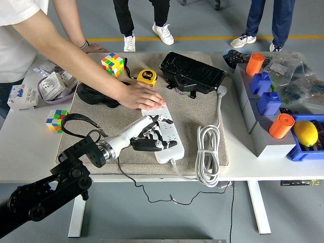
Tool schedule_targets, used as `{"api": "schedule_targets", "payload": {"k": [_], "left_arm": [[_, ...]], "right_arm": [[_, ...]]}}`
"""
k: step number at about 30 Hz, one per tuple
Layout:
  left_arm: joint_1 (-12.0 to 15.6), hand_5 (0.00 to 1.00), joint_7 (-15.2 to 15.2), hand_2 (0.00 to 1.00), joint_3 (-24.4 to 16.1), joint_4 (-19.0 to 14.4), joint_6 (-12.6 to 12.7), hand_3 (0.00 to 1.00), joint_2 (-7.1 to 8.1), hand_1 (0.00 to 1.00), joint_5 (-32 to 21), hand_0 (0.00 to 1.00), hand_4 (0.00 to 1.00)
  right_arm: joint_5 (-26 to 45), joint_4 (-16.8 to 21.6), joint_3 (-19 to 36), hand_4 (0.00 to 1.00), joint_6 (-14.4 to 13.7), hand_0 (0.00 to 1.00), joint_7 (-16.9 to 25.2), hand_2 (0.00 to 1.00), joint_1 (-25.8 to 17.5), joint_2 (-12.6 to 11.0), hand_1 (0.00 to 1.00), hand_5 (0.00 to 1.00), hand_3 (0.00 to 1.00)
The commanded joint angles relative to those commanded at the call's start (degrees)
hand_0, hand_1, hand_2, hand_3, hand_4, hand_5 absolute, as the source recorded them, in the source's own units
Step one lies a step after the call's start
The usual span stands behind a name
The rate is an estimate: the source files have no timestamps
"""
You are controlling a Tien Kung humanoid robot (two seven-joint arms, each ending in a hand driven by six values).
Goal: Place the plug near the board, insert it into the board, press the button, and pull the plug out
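The white power board lies lengthwise on a beige mat. A person's hand presses flat on its far end. My left hand reaches in from the lower left and lies over the middle of the board. Its fingers are above the black plug adapter, which is mostly hidden beneath them. The plug's thin black cable runs down off the mat's near edge. I cannot tell whether the plug still sits in its socket. My right arm is out of the picture.
The board's coiled white cord lies just to its right. A tape measure, a black case and two colour cubes stand around. Grey and blue bins with a lemon fill the right side.
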Motion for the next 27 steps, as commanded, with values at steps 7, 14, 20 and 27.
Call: {"api": "schedule_targets", "payload": {"k": [7, 14, 20, 27], "left_arm": [[1.52, 0.691, -9.07, 0.635, -2.01, 4.23, 5.3, 0.712, -0.84, 0.635, -9.41, 0.535, 0.921], [3.11, 0.683, -19.32, 0.749, -2.76, 6.78, 7.76, 0.756, -1.03, 0.757, -19.56, 0.745, 0.916], [3.65, 0.727, -27.49, 0.883, -3.18, 8.54, 7.51, 0.857, -1.08, 0.874, -28.35, 0.862, 0.918], [3.92, 0.711, -29.33, 0.838, -3.33, 9.15, 7.52, 0.83, -0.64, 0.838, -30.73, 0.839, 0.918]], "right_arm": [[-0.09, 0.02, 0.06, 0.815, 0.01, 0.607, 0.03, 0.545, -0.05, -0.08, 0.587, 0.257, 0.543], [-0.06, -0.03, -0.11, 0.817, 0.02, 0.607, 0.03, 0.545, 0.01, -0.04, 0.588, 0.256, 0.544], [0.09, -0.01, -0.26, 0.818, 0.05, 0.607, 0.04, 0.545, 0.21, -0.11, 0.588, 0.255, 0.545], [0.21, -0.03, -0.62, 0.817, 0.06, 0.607, 0.02, 0.544, 0.2, -0.23, 0.588, 0.257, 0.544]]}}
